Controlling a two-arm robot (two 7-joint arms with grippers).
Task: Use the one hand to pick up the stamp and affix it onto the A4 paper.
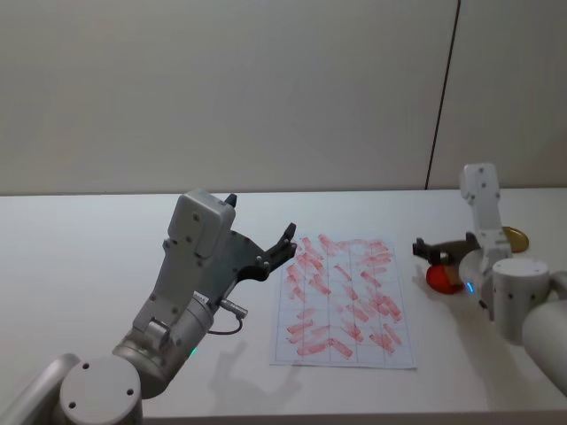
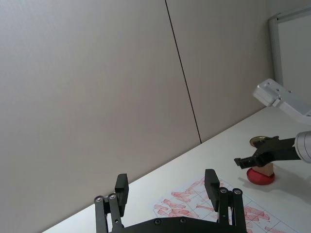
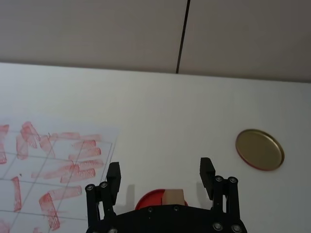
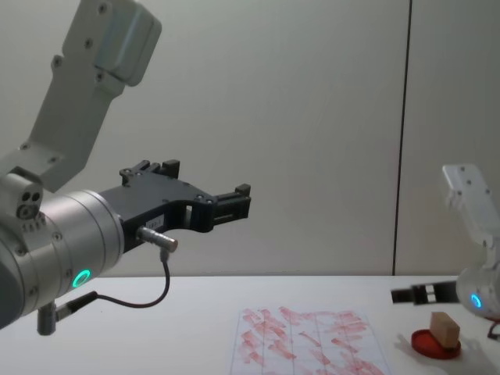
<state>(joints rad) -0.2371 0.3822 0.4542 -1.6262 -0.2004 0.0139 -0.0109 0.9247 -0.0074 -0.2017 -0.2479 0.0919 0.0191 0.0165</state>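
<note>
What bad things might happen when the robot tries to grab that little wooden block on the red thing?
1. The stamp stands on the red ink pad, so the pad might lift or slide with it.
2. The right gripper is open above the stamp, not yet closed; an off-centre pinch could tip the block over.
3. The A4 paper is already crowded with red prints, so a new one may overlap. The left gripper hovers open just beside the sheet.

Prob. lab/test room: bare white table point(image 1: 106, 230), plain panelled wall point(image 1: 221, 88), whiteboard point(image 2: 291, 43) edge.
</note>
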